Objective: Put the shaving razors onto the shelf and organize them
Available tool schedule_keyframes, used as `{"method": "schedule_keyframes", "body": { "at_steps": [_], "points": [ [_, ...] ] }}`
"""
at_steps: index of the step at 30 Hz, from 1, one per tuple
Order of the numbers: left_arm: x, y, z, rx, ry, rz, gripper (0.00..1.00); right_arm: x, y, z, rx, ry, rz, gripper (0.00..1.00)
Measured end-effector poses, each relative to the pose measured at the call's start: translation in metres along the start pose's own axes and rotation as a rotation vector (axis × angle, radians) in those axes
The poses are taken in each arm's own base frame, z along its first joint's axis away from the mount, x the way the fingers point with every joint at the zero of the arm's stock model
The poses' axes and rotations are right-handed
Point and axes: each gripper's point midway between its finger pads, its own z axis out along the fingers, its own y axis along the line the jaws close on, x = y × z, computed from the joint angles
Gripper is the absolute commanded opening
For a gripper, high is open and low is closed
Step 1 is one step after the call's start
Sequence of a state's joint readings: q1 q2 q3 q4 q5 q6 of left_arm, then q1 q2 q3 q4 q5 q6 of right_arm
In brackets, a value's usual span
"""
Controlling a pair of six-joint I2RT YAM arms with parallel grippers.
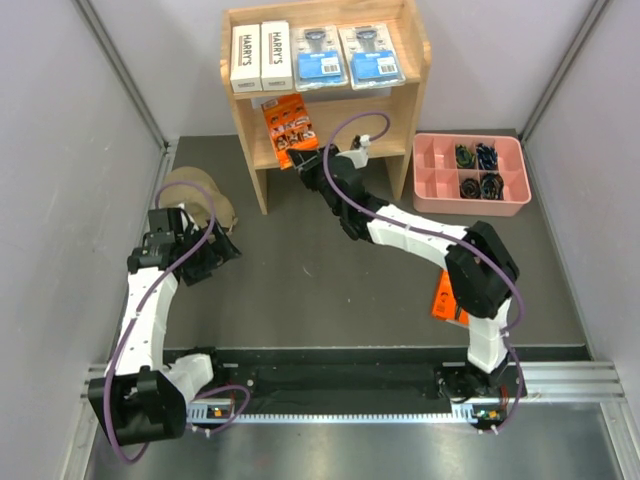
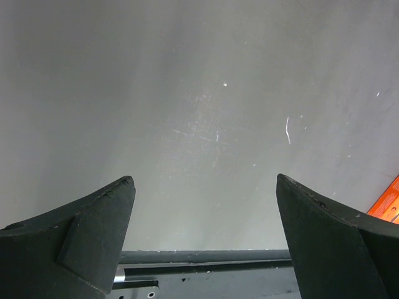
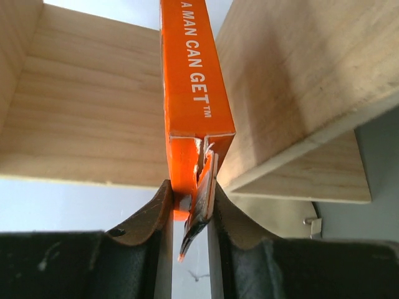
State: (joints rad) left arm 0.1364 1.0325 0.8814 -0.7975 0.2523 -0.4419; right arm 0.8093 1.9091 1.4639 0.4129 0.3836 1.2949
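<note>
The light-wood shelf (image 1: pixel 417 70) stands at the back centre. Its top tier holds two white HARRY'S boxes (image 1: pixel 261 56) and two clear blister packs with blue labels (image 1: pixel 345 57), side by side. My right gripper (image 1: pixel 302 160) is shut on the lower end of an orange razor pack (image 1: pixel 290 128) and holds it at the front of the lower tier. In the right wrist view this orange pack (image 3: pixel 190 75) stands on edge between the wooden shelf boards (image 3: pixel 81 124), pinched in my right gripper (image 3: pixel 190 199). A second orange pack (image 1: pixel 446 298) lies on the table, partly under the right arm. My left gripper (image 1: pixel 222 252) is open over bare table.
A pink compartmented tray (image 1: pixel 432 196) with small dark items sits right of the shelf. A tan cloth item lies by the left arm. The left wrist view shows my open left gripper (image 2: pixel 204 179), grey table, the front rail (image 2: pixel 206 261) and an orange pack corner (image 2: pixel 389 202).
</note>
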Motion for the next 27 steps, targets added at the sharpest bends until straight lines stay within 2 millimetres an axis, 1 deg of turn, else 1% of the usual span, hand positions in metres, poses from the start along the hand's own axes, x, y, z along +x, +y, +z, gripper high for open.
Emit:
{"method": "schedule_keyframes", "body": {
  "at_steps": [1, 5, 8, 12, 17, 20, 24, 27],
  "points": [
    [0.002, 0.001, 0.001, 0.000, 0.003, -0.001, 0.99, 0.001, 0.000, 0.004, 0.005, -0.001, 0.002, 0.00],
    [0.003, 0.001, 0.001, 0.003, 0.006, -0.002, 0.99, 0.004, 0.011, 0.024, -0.006, -0.015, 0.020, 0.00],
    [0.003, 0.000, 0.000, 0.009, 0.003, 0.000, 0.99, 0.006, 0.016, 0.033, -0.005, -0.019, 0.041, 0.00],
    [0.005, -0.001, 0.000, 0.017, -0.001, 0.002, 0.99, 0.010, 0.015, 0.042, 0.022, -0.022, 0.056, 0.01],
    [0.006, -0.001, -0.001, 0.021, -0.003, 0.003, 0.99, 0.023, 0.015, 0.060, 0.048, -0.020, 0.063, 0.02],
    [0.005, -0.001, -0.001, 0.021, -0.005, 0.003, 0.99, 0.031, 0.008, 0.064, 0.067, -0.018, 0.064, 0.03],
    [0.005, -0.001, -0.002, 0.023, -0.009, 0.004, 0.99, 0.037, -0.003, 0.063, 0.104, -0.014, 0.052, 0.06],
    [0.006, -0.001, -0.001, 0.023, -0.007, 0.004, 0.99, 0.039, -0.004, 0.062, 0.106, -0.011, 0.049, 0.09]
  ]
}}
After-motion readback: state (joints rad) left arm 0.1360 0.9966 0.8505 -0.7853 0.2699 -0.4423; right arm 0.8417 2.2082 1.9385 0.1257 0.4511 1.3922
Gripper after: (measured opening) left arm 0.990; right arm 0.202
